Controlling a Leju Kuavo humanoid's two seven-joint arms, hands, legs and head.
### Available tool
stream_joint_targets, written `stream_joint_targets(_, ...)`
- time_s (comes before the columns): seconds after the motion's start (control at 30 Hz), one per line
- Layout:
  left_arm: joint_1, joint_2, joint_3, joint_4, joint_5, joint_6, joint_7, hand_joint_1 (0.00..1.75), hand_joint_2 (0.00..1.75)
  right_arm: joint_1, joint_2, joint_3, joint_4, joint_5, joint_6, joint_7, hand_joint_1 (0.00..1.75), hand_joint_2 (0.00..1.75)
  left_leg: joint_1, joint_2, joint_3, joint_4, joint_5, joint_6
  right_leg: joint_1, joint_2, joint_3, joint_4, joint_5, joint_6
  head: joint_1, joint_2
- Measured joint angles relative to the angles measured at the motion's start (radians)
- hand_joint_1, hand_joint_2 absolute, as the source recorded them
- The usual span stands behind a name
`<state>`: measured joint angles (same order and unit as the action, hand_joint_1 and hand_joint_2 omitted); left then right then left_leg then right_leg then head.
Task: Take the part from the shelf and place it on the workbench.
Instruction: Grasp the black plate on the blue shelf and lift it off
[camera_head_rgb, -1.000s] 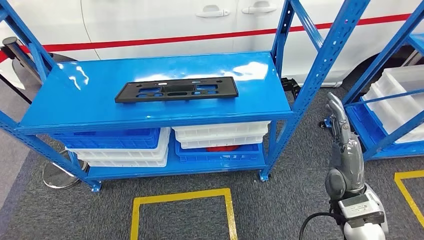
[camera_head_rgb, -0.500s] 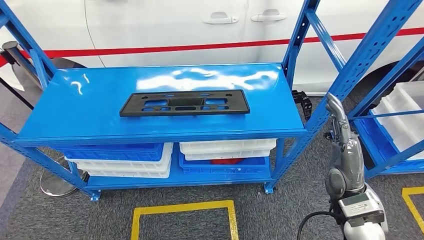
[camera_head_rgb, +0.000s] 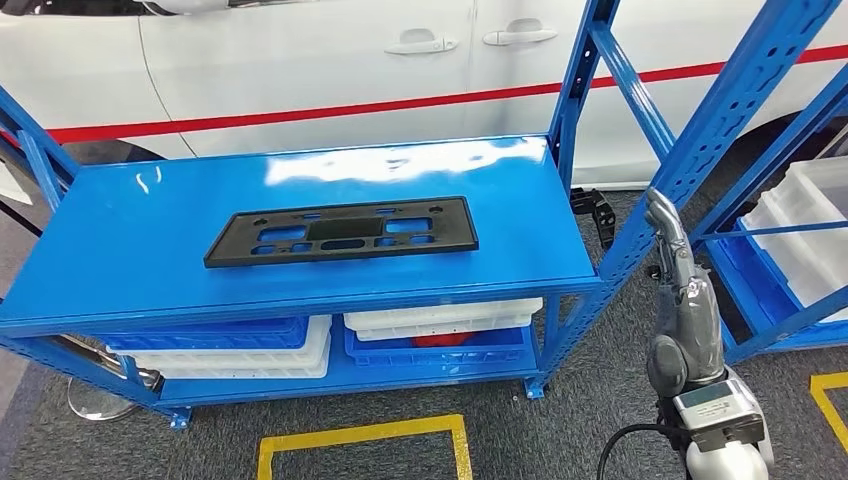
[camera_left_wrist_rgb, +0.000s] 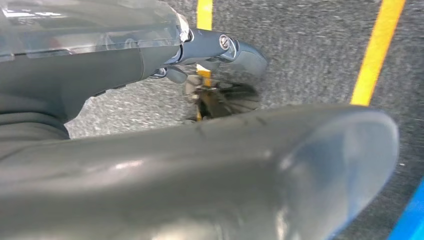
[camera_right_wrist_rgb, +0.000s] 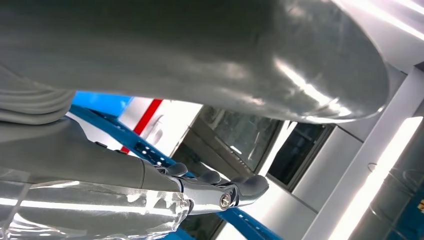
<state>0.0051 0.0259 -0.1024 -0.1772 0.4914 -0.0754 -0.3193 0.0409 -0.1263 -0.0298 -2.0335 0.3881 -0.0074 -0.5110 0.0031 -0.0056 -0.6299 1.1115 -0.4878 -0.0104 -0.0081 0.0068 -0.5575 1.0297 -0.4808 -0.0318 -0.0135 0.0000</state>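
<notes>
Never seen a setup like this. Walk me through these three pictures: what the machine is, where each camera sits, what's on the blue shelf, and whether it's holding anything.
This is a humanoid robot with two silver arms, each ending in a hand. The wide picture comes from a camera high on its body, looking forward and down. A flat black part with cut-out holes lies on top of the blue shelf; white and blue bins sit below it, and a white car stands behind. The right hand is raised beside the shelf, clear of the part, holding nothing. The other two pictures come from cameras at the wrists, close behind each hand. The left hand hangs over grey carpet with yellow lines; its fingers hold nothing.
</notes>
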Motion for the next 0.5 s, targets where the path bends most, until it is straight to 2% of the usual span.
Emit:
stream_joint_targets(0.03, 0.0, 0.001, 0.0, 0.0, 0.001, 0.0, -0.002, 0.0, 0.0, 0.0, 0.0, 0.0, 0.001, -0.003, 0.002, 0.003, 0.0, 0.0, -0.003, 0.0, 0.013, -0.05, 0.027, 0.006, 0.001, 0.0, 0.005, 0.0, -0.005, 0.004, 0.0, 0.0)
stream_joint_targets(0.07, 0.0, 0.001, 0.001, 0.001, 0.001, 0.0, -0.003, 0.0, 0.0, 0.0, 0.0, 0.0, 0.002, -0.005, 0.004, 0.008, 0.0, 0.0, -0.006, 0.0, 0.021, -0.078, 0.043, 0.012, 0.001, 0.001, 0.007, 0.001, -0.01, 0.009, 0.0, 0.0)
stream_joint_targets(0.13, 0.0, 0.002, 0.001, 0.001, 0.003, -0.001, -0.006, 0.0, 0.0, 0.0, 0.0, 0.0, 0.005, -0.012, 0.011, 0.024, 0.0, 0.0, -0.01, 0.0, 0.025, -0.088, 0.042, 0.023, 0.001, 0.001, 0.009, -0.001, -0.017, 0.022, 0.0, 0.0)
stream_joint_targets(0.17, 0.002, 0.002, 0.002, 0.001, 0.005, -0.001, -0.007, 0.0, 0.0, 0.001, -0.002, 0.0, 0.006, -0.022, 0.018, 0.035, 0.0, 0.0, -0.008, 0.0, 0.032, -0.094, 0.053, 0.028, 0.001, 0.0, 0.012, 0.0, -0.021, 0.028, 0.0, 0.0)
stream_joint_targets(0.23, 0.004, 0.002, 0.003, 0.001, 0.01, -0.002, -0.009, 0.0, 0.0, 0.0, -0.008, 0.0, 0.011, -0.047, 0.034, 0.06, 0.0, 0.0, -0.002, 0.002, 0.045, -0.107, 0.057, 0.038, 0.001, -0.002, 0.002, 0.034, -0.045, 0.037, 0.002, 0.0)
stream_joint_targets(0.27, 0.004, 0.001, 0.004, 0.001, 0.013, -0.002, -0.01, 0.0, 0.0, 0.001, -0.012, -0.001, 0.016, -0.055, 0.04, 0.072, 0.0, 0.0, -0.001, 0.003, 0.05, -0.111, 0.057, 0.042, -0.001, -0.003, -0.022, 0.081, -0.069, 0.041, 0.003, 0.0)
stream_joint_targets(0.33, 0.005, 0.002, 0.008, 0.001, 0.018, -0.002, -0.013, 0.0, 0.0, 0.002, -0.021, -0.002, 0.031, -0.06, 0.046, 0.092, 0.0, 0.0, -0.002, 0.002, 0.054, -0.112, 0.05, 0.048, -0.004, -0.003, -0.097, 0.205, -0.119, 0.048, 0.004, 0.0)
stream_joint_targets(0.37, 0.005, 0.001, 0.011, 0.001, 0.02, -0.002, -0.013, 0.0, 0.0, 0.003, -0.025, -0.002, 0.04, -0.06, 0.048, 0.1, 0.0, 0.0, -0.002, 0.002, 0.057, -0.111, 0.046, 0.049, -0.007, -0.003, -0.128, 0.248, -0.124, 0.051, 0.003, 0.0)
stream_joint_targets(0.4, 0.005, 0.001, 0.014, 0.001, 0.022, -0.002, -0.014, 0.0, 0.0, 0.003, -0.028, -0.002, 0.048, -0.06, 0.05, 0.105, 0.0, 0.0, -0.002, 0.001, 0.062, -0.109, 0.041, 0.048, -0.009, -0.003, -0.141, 0.255, -0.109, 0.053, 0.004, 0.0)
stream_joint_targets(0.43, 0.005, 0.0, 0.016, 0.001, 0.024, -0.002, -0.014, 0.0, 0.0, 0.003, -0.031, -0.001, 0.055, -0.058, 0.05, 0.108, 0.0, 0.0, -0.001, 0.0, 0.068, -0.108, 0.035, 0.047, -0.012, -0.004, -0.135, 0.224, -0.075, 0.055, 0.004, 0.0)
stream_joint_targets(0.47, 0.006, -0.001, 0.019, 0.001, 0.025, -0.002, -0.014, 0.0, 0.0, 0.002, -0.032, -0.001, 0.06, -0.056, 0.05, 0.111, 0.0, 0.0, -0.001, -0.001, 0.075, -0.105, 0.027, 0.044, -0.014, -0.005, -0.113, 0.165, -0.031, 0.056, 0.004, 0.0)
stream_joint_targets(0.5, 0.007, -0.002, 0.02, 0.001, 0.027, -0.002, -0.014, 0.0, 0.0, 0.0, -0.034, 0.0, 0.065, -0.05, 0.05, 0.115, 0.0, 0.0, -0.001, -0.002, 0.081, -0.103, 0.02, 0.04, -0.015, -0.006, -0.087, 0.105, 0.002, 0.055, 0.004, 0.0)
